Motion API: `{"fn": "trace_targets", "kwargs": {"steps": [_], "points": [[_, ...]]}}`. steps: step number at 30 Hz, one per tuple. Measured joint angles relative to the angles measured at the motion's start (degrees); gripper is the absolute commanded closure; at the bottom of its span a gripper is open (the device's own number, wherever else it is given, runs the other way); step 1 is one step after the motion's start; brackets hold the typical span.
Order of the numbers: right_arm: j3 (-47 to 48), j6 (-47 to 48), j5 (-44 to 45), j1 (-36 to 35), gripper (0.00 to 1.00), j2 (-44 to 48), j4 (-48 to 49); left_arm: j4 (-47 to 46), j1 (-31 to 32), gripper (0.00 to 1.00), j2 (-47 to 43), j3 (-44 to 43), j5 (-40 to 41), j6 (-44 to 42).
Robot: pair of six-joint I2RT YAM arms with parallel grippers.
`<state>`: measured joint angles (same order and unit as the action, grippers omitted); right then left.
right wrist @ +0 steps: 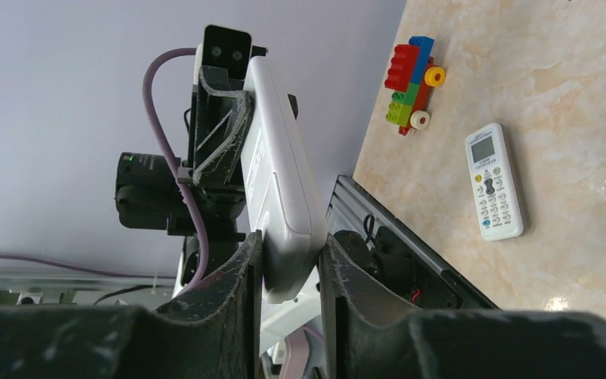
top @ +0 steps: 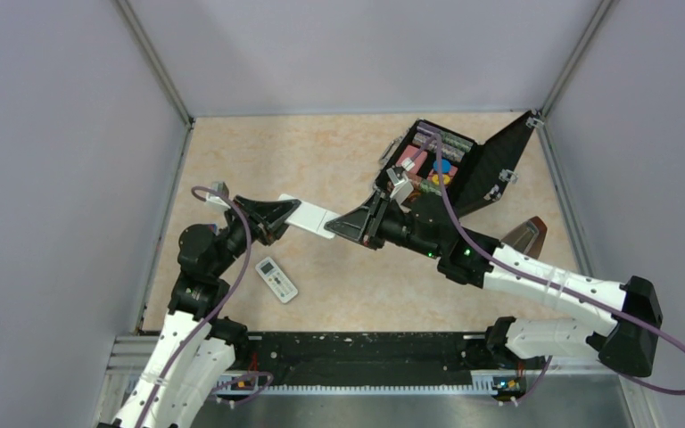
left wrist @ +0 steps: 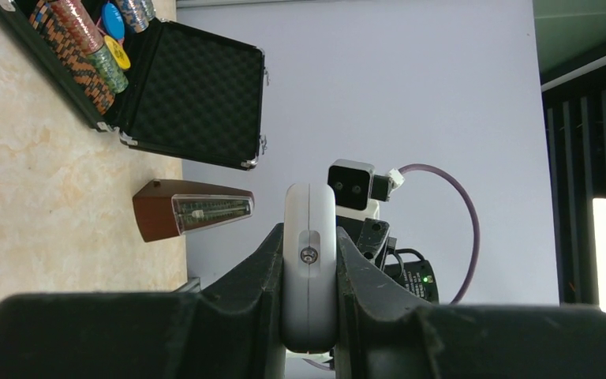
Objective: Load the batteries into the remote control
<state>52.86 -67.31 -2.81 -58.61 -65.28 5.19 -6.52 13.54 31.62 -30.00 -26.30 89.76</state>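
- Above the table, left of centre, the remote control [top: 310,214] hangs in mid-air, bridged between the two arms and touching nothing else.
- Long axis runs roughly left-right across the table, its right end slightly nearer the arm bases. The two grippers face each other straight along that axis.
- Left gripper [top: 278,217]: pressed tight onto the remote's left end. In the left wrist view both fingers are flush on the broad faces, with a small round fitting on the end face.
- Right gripper [top: 343,225]: pinching the opposite end. In the right wrist view both fingers [right wrist: 248,272] look to be in contact with the white body, which extends directly away from the palm.
- Each arm is at zero offset from the remote and neither is nearer. Judgement: one arm has to let go to fetch or fit anything, and the other then carries the remote alone.
- Batteries: not visible in any view, so their direction and the nearer arm cannot be told.
- Battery cover: probably on the broad white face turned up. A seam shows across it near its right end.
- On the table, well apart: a second remote [top: 276,279] near the left arm, a toy brick train [right wrist: 410,87], an open chip case [top: 491,165] and a brown metronome [top: 524,237] on the right.
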Motion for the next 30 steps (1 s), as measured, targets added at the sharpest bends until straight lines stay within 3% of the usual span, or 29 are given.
{"fn": "trace_targets", "kwargs": {"steps": [11, 16, 30], "points": [[0.02, -1.38, -0.09, 0.02, 0.80, 0.31, -0.61, -0.98, 0.07, 1.00, -0.02, 0.00, 0.13, -0.96], [0.04, -1.38, -0.31, 0.02, 0.91, 0.26, -0.94, -0.98, 0.07, 1.00, 0.00, 0.00, -0.04, -1.20], [1.03, -2.19, -1.14, 1.16, 0.89, -4.72, 4.02, -1.70, -1.40, 1.00, 1.29, 0.00, 2.36, -0.94]]}}
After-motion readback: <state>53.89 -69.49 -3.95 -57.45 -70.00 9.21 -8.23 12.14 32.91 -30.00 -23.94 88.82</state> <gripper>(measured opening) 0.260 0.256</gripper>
